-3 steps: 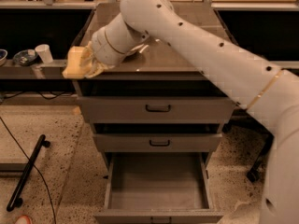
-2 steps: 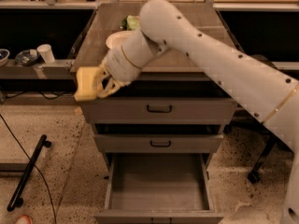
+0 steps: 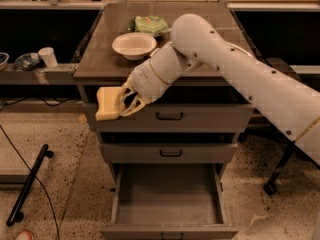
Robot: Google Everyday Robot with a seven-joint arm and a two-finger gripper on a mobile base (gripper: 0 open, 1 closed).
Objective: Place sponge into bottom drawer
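My gripper (image 3: 120, 103) is shut on the pale yellow sponge (image 3: 107, 104). It holds the sponge in the air in front of the top drawer's left end, just below the cabinet top's front left corner. The bottom drawer (image 3: 169, 216) is pulled open below, showing a plain grey inner floor with nothing in it. The sponge hangs well above the drawer and to the left of its middle. My arm reaches in from the right across the cabinet top.
On the cabinet top stand a white bowl (image 3: 134, 45) and a green wrinkly bag (image 3: 149, 24). The two upper drawers (image 3: 170, 116) are shut. A side shelf at left holds a cup (image 3: 48, 56). A black pole (image 3: 29, 183) lies on the floor at left.
My gripper has carried the sponge down and to the right, from beside the cabinet top's left edge to in front of the top drawer. The bowl and bag have come into view.
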